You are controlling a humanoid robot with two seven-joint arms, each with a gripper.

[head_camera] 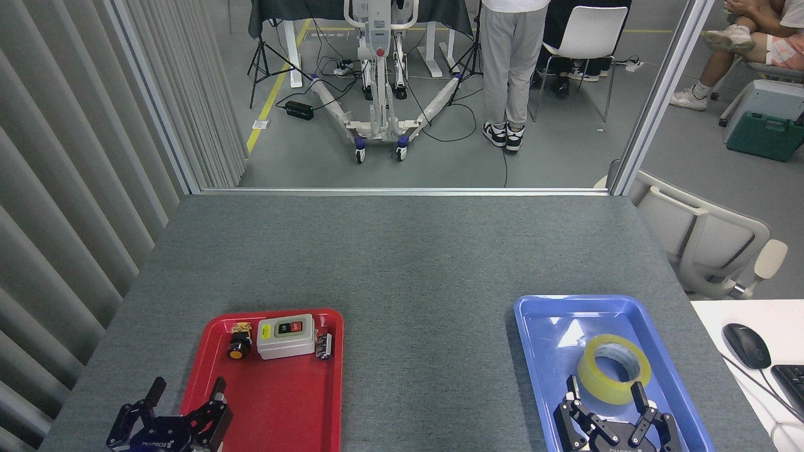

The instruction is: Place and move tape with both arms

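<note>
Both hands open; tape (613, 368) near tray (546, 339) right rim.

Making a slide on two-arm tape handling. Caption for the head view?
Right gripper open beside the tape in the blue tray; left gripper open near the red tray.

Red tray (276, 402) holds switch box (286, 336), push-button (238, 346).
</note>
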